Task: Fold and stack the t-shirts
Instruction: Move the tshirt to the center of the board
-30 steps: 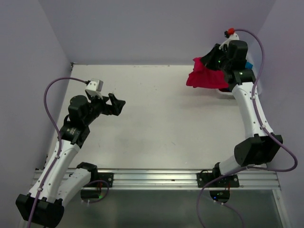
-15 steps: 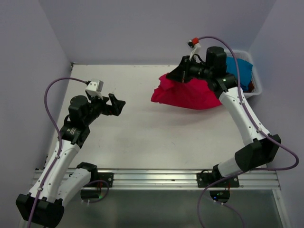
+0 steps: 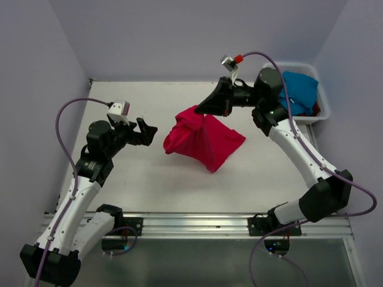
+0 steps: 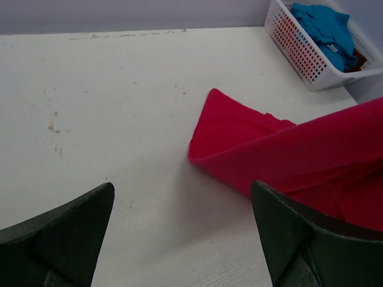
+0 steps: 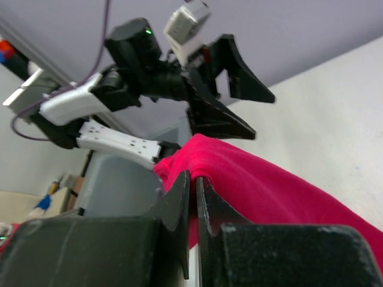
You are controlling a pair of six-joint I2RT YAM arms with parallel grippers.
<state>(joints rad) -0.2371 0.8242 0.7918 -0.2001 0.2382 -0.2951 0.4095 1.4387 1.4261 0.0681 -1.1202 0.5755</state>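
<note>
Right gripper holds a crimson t-shirt over the table, well left of the white basket.

The right gripper's jaws are pinched tight on a fold at the top of the crimson t-shirt. From that pinch the cloth hangs like a tent, its lower edges resting on the table and one corner pointing away from the basket toward the near edge. The left gripper hovers above the table on the far side of the shirt from the basket, near the cloth but not touching it. Its jaws are spread wide, holding nothing, and they point at the shirt. Inside the basket lies a crumpled turquoise t-shirt.
</note>
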